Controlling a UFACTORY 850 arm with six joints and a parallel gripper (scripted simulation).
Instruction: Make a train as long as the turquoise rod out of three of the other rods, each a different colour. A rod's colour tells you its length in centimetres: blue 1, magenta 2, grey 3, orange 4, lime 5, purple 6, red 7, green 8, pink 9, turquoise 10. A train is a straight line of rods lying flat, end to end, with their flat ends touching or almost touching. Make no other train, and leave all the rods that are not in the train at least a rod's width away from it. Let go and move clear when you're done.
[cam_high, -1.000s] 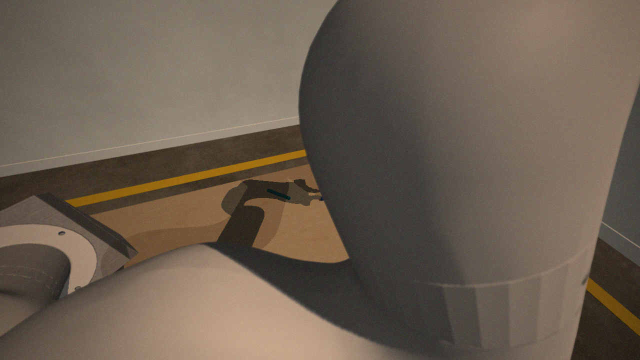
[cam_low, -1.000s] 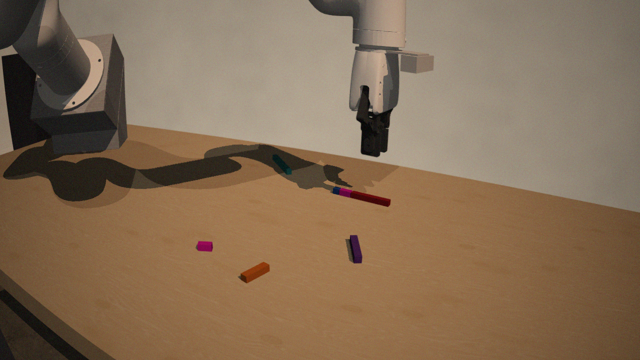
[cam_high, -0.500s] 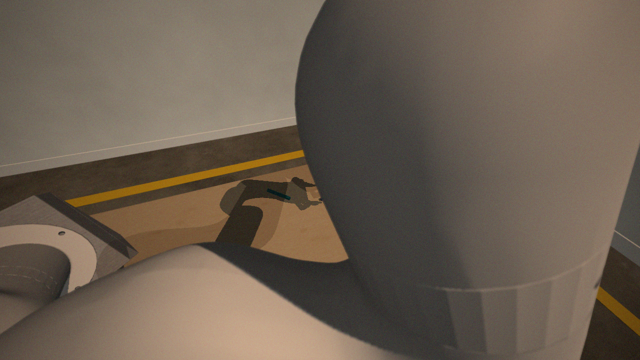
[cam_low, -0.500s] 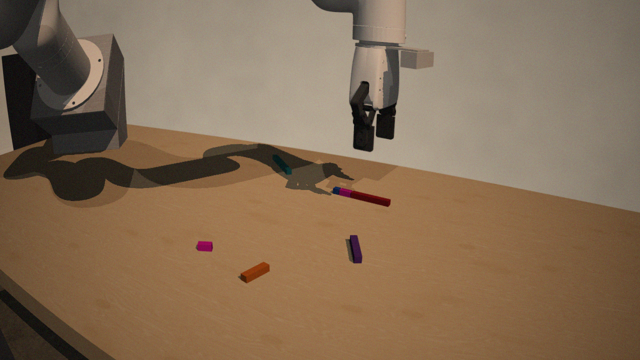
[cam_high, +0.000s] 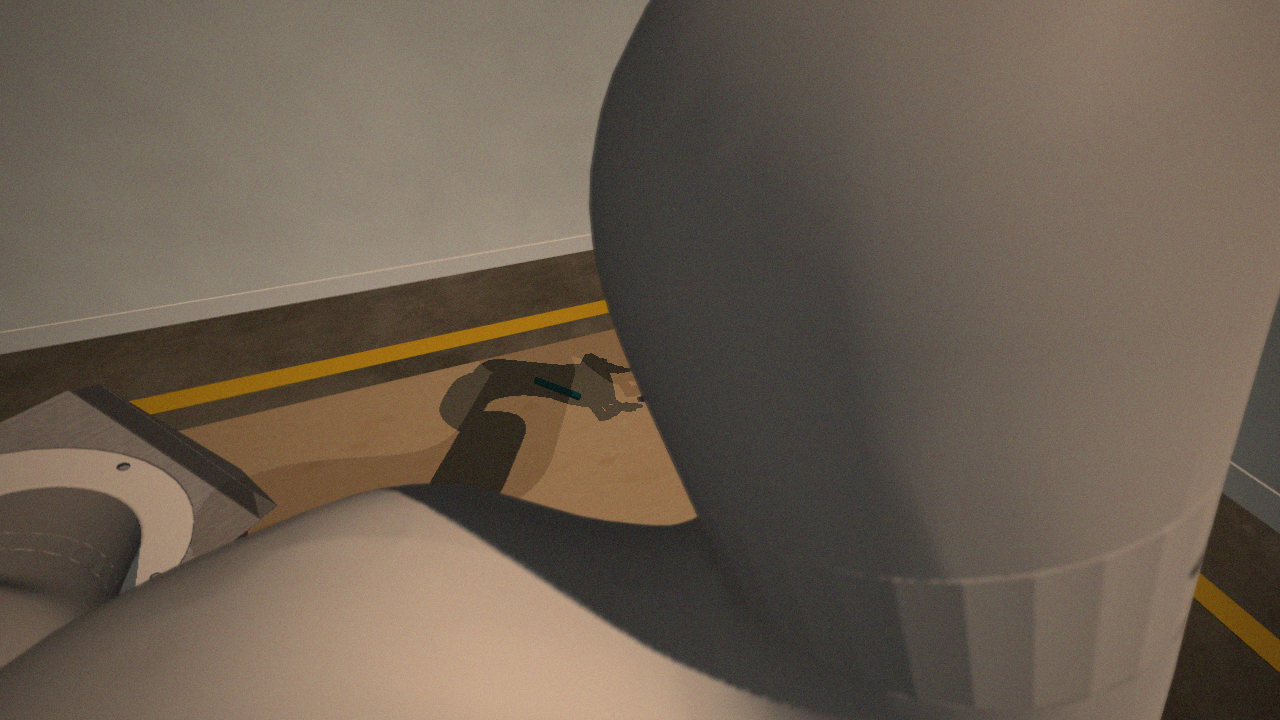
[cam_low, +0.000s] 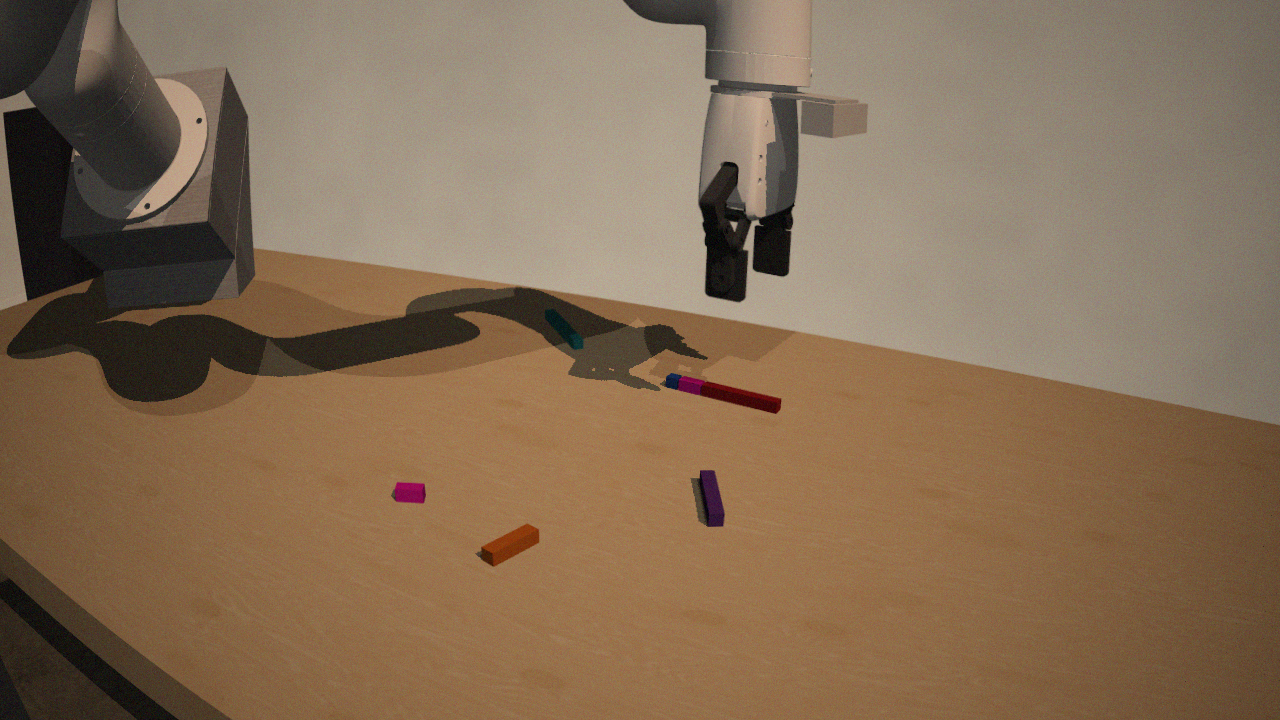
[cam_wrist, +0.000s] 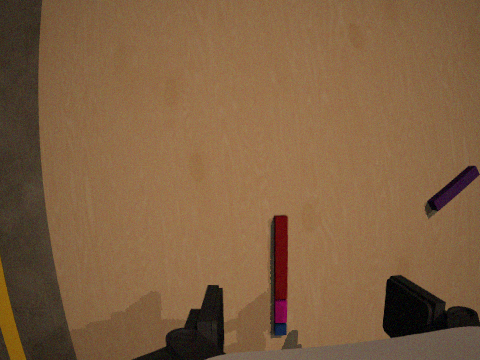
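A blue rod (cam_low: 672, 380) (cam_wrist: 280, 328), a magenta rod (cam_low: 690, 385) (cam_wrist: 280, 311) and a red rod (cam_low: 740, 396) (cam_wrist: 280, 258) lie flat, end to end, in one straight line on the table (cam_low: 895, 537). The turquoise rod (cam_low: 563, 327) (cam_high: 557, 387) lies apart to their left, in the arm's shadow. My gripper (cam_low: 747, 268) (cam_wrist: 307, 309) is open and empty. It hangs well above the red rod in the line.
A second magenta rod (cam_low: 409, 491), an orange rod (cam_low: 510, 543) and a purple rod (cam_low: 710, 497) (cam_wrist: 454, 187) lie separately nearer the front. The robot base (cam_low: 161, 179) stands at the back left. In the top view the arm (cam_high: 895, 313) blocks most of the view.
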